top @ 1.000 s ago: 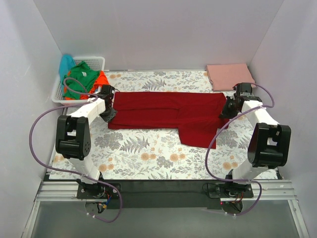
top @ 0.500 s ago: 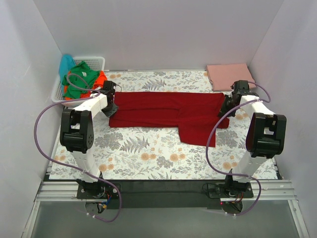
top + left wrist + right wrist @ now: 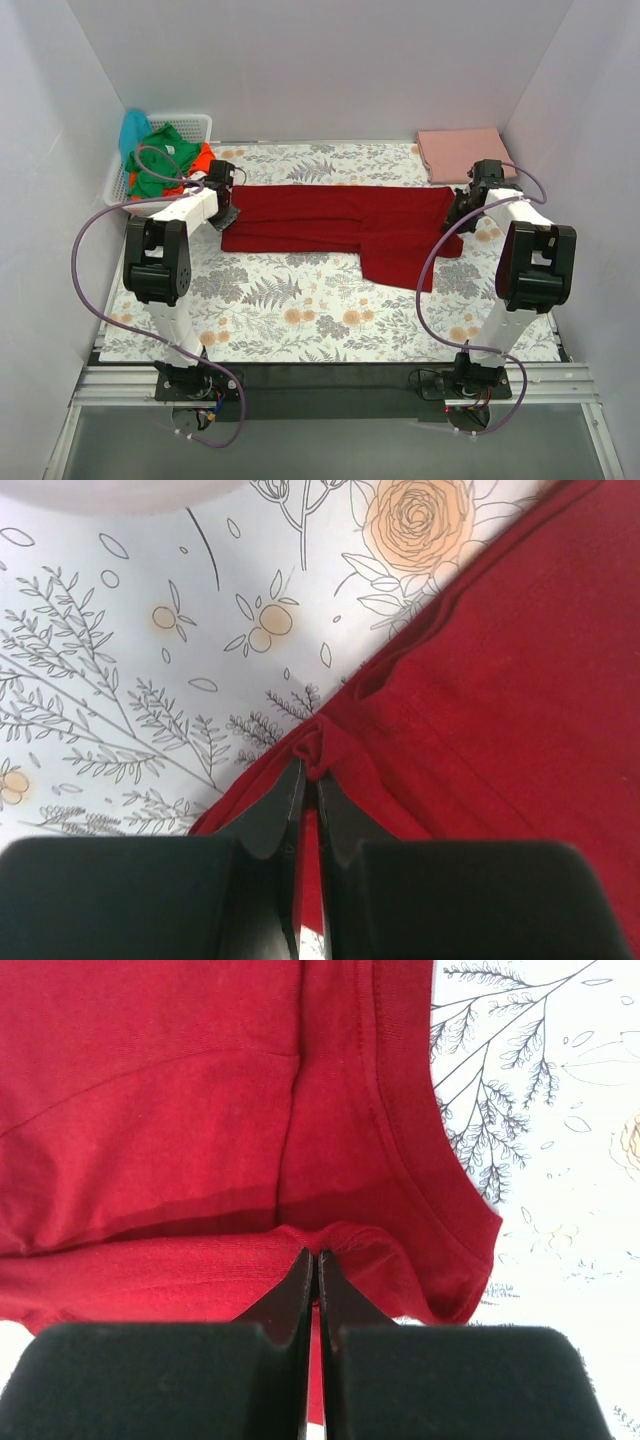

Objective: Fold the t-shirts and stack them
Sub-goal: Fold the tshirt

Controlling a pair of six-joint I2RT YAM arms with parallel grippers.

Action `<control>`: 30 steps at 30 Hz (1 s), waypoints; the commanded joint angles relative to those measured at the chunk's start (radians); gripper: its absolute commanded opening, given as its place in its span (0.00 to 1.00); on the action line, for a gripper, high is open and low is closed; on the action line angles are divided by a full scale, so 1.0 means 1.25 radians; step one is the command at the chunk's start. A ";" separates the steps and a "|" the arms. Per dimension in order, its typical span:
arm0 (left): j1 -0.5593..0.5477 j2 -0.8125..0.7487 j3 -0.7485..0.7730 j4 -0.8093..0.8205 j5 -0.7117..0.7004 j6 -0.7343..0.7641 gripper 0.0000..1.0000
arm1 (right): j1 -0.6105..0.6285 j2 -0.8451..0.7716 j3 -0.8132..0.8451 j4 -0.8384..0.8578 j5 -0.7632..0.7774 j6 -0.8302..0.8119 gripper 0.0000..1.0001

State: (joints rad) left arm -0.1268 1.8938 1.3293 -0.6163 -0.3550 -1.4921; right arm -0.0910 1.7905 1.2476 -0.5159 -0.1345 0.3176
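Observation:
A dark red t-shirt (image 3: 340,225) lies stretched across the floral tablecloth, with one flap hanging toward the front at the right. My left gripper (image 3: 226,210) is shut on its left edge; the wrist view shows a pinch of red cloth (image 3: 322,748) between the fingers. My right gripper (image 3: 458,218) is shut on its right edge, with red cloth (image 3: 330,1240) bunched at the fingertips. A folded salmon pink t-shirt (image 3: 464,153) lies at the back right. Green (image 3: 160,160), orange (image 3: 205,158) and turquoise (image 3: 133,128) t-shirts are piled in the basket.
A white lattice basket (image 3: 196,124) stands at the back left, close behind my left gripper. White walls enclose the table on three sides. The floral tablecloth (image 3: 300,310) covers the table toward the front.
Both grippers have moved toward the back, pulling the near edge of the red shirt backward over itself. The shirt's front flap has shortened.

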 commanded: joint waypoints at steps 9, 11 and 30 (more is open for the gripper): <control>0.003 0.019 -0.001 0.057 -0.024 0.029 0.22 | -0.008 0.032 0.036 0.045 0.005 -0.011 0.31; 0.000 -0.020 -0.006 0.060 -0.029 0.033 0.30 | -0.001 0.010 0.032 0.043 0.012 -0.017 0.44; -0.116 -0.510 -0.362 0.083 0.046 0.138 0.87 | 0.151 -0.386 -0.416 0.023 0.074 0.011 0.59</control>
State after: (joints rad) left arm -0.2649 1.3197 0.9653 -0.5293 -0.3214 -1.3716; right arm 0.0765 1.3468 0.7631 -0.4858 -0.0582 0.3134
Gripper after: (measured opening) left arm 0.858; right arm 0.588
